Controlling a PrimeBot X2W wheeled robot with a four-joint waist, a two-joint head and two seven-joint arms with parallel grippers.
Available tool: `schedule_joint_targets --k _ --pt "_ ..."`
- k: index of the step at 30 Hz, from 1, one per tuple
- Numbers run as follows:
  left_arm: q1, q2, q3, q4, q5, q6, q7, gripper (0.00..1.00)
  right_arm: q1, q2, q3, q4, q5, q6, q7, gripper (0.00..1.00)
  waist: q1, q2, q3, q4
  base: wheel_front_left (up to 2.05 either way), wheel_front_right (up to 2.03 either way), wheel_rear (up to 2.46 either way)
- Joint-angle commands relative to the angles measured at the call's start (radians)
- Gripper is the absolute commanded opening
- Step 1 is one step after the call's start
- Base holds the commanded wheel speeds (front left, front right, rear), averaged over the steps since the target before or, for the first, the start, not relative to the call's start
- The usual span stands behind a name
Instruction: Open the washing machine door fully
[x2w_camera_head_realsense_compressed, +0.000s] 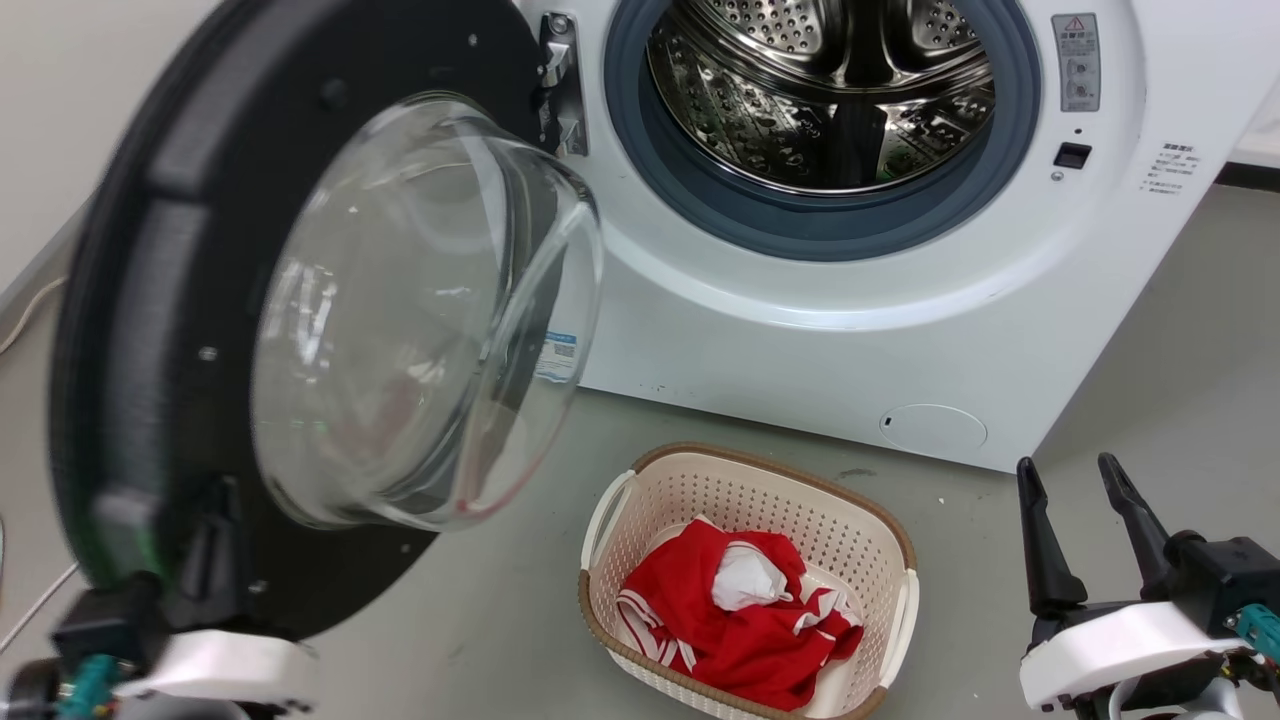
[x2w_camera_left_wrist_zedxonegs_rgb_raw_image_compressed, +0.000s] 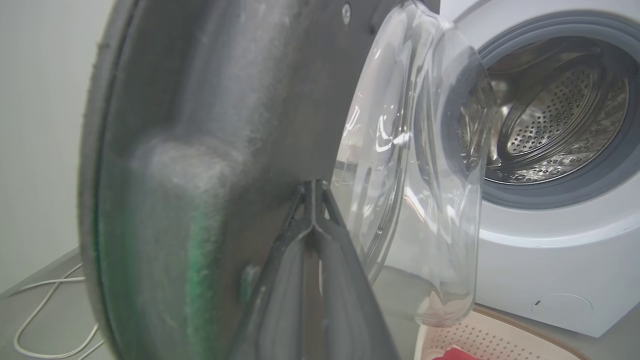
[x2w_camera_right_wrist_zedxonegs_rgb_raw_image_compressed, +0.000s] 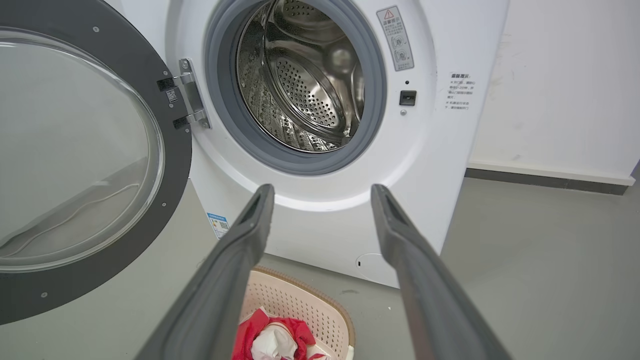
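Left wrist view: the left gripper (x2w_camera_left_wrist_zedxonegs_rgb_raw_image_compressed: 312, 187), fingers pressed together, sets its tips against the blurred black inner face of the washing machine door (x2w_camera_head_realsense_compressed: 150, 300), near its lower edge. Whether anything is pinched between them cannot be told. The door stands well out from the washing machine (x2w_camera_head_realsense_compressed: 800, 330), hung on a steel hinge (x2w_camera_head_realsense_compressed: 560, 80) at the opening's left. It looks rigid and likely heavy, and its glass bowl (x2w_camera_head_realsense_compressed: 430, 300) is slick and breakable, so it is best pushed at the black rim, far from the hinge. The right gripper (x2w_camera_head_realsense_compressed: 1067, 465) hovers spread and empty near a laundry basket (x2w_camera_head_realsense_compressed: 760, 462). The door's outer face is hidden, and the machine's top is cut off.
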Motion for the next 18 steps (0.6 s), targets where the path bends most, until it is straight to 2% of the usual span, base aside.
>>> schedule_joint_targets --k 1,10,18 --pt "-0.030 0.027 0.041 0.030 -0.011 -0.010 -0.007 0.00 -0.019 0.002 0.001 -0.002 -0.002 -0.001 0.002 1.00 -0.0002 0.0000 0.003 -0.005 0.00 0.00 0.00" --pt "-0.185 0.101 0.242 0.252 -0.044 -0.108 -0.011 0.00 -0.044 0.001 0.002 0.005 0.006 -0.001 -0.007 1.00 -0.0002 0.0000 0.037 -0.033 0.00 0.00 0.00" --pt "-0.271 0.145 0.323 0.414 -0.021 -0.186 -0.010 0.00 -0.057 0.001 -0.002 0.014 0.006 -0.001 -0.011 1.00 -0.0002 0.0000 0.048 -0.051 0.00 0.00 0.00"
